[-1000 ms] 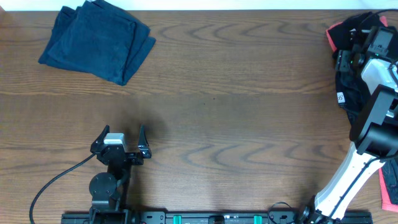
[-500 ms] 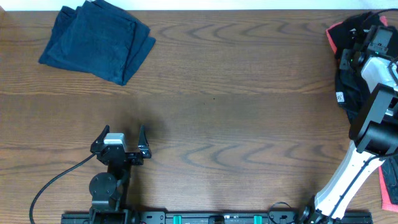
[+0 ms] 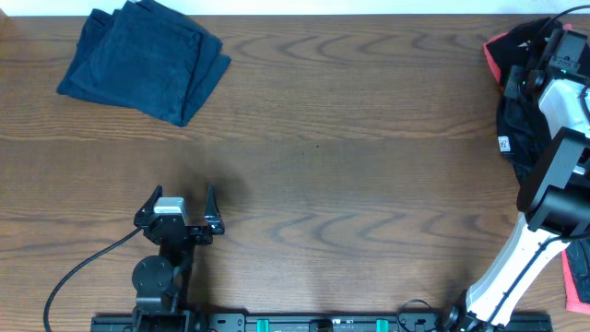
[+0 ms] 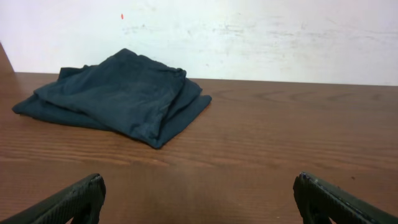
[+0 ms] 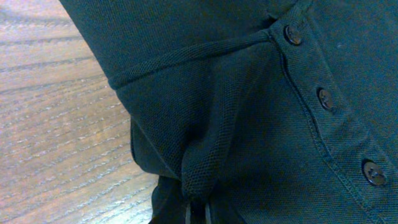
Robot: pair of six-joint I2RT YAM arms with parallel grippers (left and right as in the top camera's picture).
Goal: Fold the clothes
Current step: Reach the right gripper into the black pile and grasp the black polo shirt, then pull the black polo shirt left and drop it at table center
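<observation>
— Where did we stand with the folding at that point?

— At the very start of a new piece, as we judged it. Our right gripper (image 3: 516, 81) was out at the far right edge of the table (image 3: 350, 184), down in the heap of clothes (image 3: 516, 138). From its wrist view we saw the jaws drawn right together on a bunched ridge of the black shirt (image 5: 249, 124), just beside the button placket (image 5: 323, 98). So it had cloth, but only a narrow pinch of it.

— And the other arm?

— Our left gripper (image 3: 182, 195) sat near its base, well apart from everything, jaws spread wide and holding nothing. It faced the dark-blue bundle (image 3: 143, 60) at the far left corner, which looked to us like a piece already folded.

— Anything else in the heap?

— A garment with pink-red trim (image 3: 496, 55) lay against the shirt. We could not tell from above how the two overlapped.

— What did the next move ask of us?

— To lift and draw the shirt toward the open middle of the table without dragging its neighbour along. A pinch beside the placket would let the shirt hang crumpled, so we expected the left gripper to be needed for a second hold to spread it flat before any fold.
</observation>
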